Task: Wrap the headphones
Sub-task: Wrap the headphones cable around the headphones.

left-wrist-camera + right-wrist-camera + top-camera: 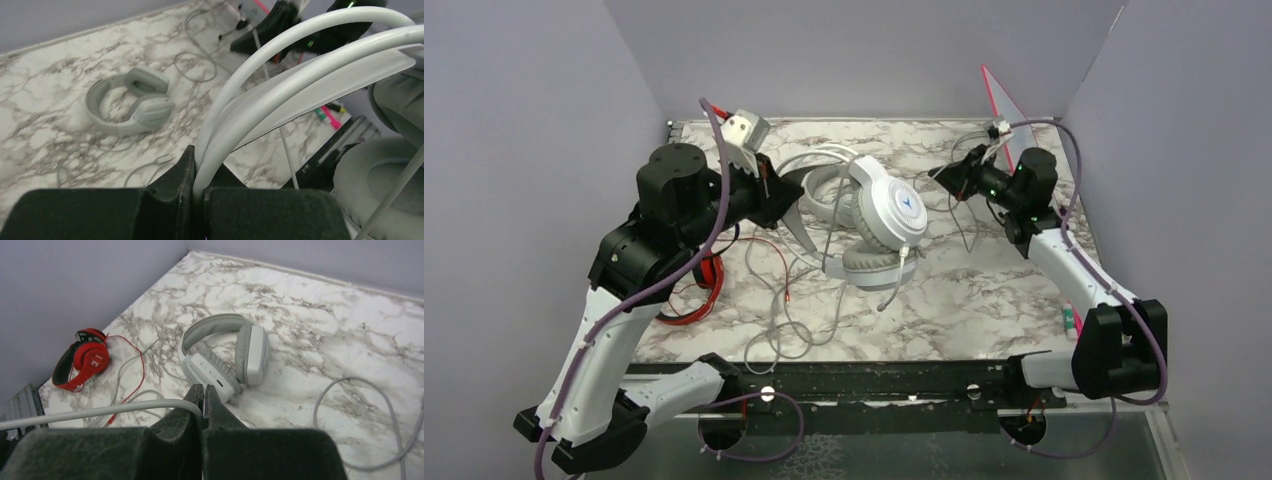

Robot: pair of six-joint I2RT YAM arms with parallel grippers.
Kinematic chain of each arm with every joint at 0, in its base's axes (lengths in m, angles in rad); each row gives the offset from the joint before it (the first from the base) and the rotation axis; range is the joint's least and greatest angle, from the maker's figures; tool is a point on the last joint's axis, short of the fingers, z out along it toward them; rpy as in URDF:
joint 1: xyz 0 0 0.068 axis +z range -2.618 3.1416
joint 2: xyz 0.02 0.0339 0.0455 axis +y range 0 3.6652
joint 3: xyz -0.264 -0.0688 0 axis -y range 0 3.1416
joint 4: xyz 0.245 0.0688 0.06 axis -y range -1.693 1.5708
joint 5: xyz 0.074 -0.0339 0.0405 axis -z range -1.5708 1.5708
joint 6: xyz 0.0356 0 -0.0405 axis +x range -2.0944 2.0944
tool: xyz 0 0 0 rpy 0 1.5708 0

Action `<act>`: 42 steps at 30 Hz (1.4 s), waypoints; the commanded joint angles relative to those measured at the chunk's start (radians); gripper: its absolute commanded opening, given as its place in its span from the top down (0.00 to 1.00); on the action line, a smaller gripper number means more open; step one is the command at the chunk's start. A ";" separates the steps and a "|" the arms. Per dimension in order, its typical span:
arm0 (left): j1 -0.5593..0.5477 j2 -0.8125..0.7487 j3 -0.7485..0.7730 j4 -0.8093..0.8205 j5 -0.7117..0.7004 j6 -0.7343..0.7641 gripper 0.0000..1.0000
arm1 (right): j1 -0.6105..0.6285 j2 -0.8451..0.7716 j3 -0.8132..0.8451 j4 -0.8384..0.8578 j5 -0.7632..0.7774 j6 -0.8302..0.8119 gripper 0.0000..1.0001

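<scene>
My left gripper (200,165) is shut on the double headband (300,55) of the white-silver headphones (889,210), which hang above the middle of the marble table (984,300), earcups to the right. At the back right my right gripper (204,392) is shut on a thin grey cable (100,411) that runs off to the left. The light grey headphones (225,352) lie flat on the table below both grippers, with loose grey cable (350,390) around them. The red-and-black headphones (82,360) and their red cable (769,255) lie at the left, partly hidden under my left arm in the top view.
Grey walls close in the table at the back and both sides. A pink-edged triangular sheet (1009,100) leans in the back right corner. Coloured markers (1071,320) lie at the right edge. A black rail (874,380) runs along the near edge.
</scene>
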 commanded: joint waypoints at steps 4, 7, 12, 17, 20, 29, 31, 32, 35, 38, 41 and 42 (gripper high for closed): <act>-0.002 -0.088 -0.218 -0.209 -0.038 0.254 1.00 | -0.077 0.130 0.370 -0.488 0.009 -0.095 1.00; -0.041 -0.071 -0.269 -0.221 -0.157 0.264 1.00 | -0.088 0.180 0.493 -0.577 0.032 -0.117 1.00; -0.168 0.018 -0.312 -0.250 -0.356 0.248 1.00 | -0.110 0.257 0.686 -0.675 -0.002 -0.120 1.00; -0.252 0.129 -0.326 -0.214 -0.452 0.232 1.00 | -0.110 0.307 0.820 -0.754 -0.045 -0.130 1.00; -0.258 0.176 -0.337 -0.193 -0.529 0.236 1.00 | -0.110 0.317 0.878 -0.798 -0.037 -0.144 1.00; -0.259 0.323 -0.362 -0.169 -0.701 0.219 1.00 | -0.099 0.309 0.966 -0.916 -0.128 -0.162 1.00; -0.258 0.352 -0.344 -0.164 -0.685 0.230 1.00 | -0.086 0.303 0.961 -0.911 -0.146 -0.160 1.00; -0.259 0.357 -0.339 -0.150 -0.674 0.238 1.00 | -0.076 0.307 0.963 -0.911 -0.154 -0.163 1.00; -0.270 0.354 -0.330 -0.100 -0.632 0.259 1.00 | -0.045 0.346 1.002 -0.938 -0.143 -0.172 1.00; -0.277 0.344 -0.339 -0.063 -0.595 0.257 1.00 | -0.037 0.373 1.026 -0.933 -0.132 -0.140 1.00; -0.283 0.355 -0.355 -0.069 -0.611 0.254 1.00 | -0.035 0.380 1.060 -0.916 -0.148 -0.112 0.99; -0.282 0.353 -0.363 -0.067 -0.615 0.250 1.00 | -0.034 0.387 1.078 -0.917 -0.153 -0.107 1.00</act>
